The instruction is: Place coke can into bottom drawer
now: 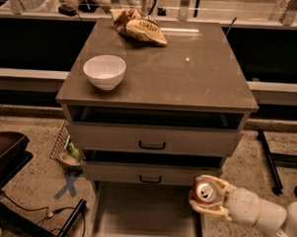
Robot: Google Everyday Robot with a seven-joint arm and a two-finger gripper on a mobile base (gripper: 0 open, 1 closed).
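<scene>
My gripper comes in from the lower right and is shut on the coke can, a small red can whose silver top faces the camera. It holds the can above the right edge of the bottom drawer, which is pulled out, a pale shallow tray at the foot of the cabinet. The can is just below the right end of the middle drawer's front.
A white bowl and a chip bag sit on the cabinet top. The two upper drawers have black handles. A wire basket and a blue floor cross are at left, black equipment legs at right.
</scene>
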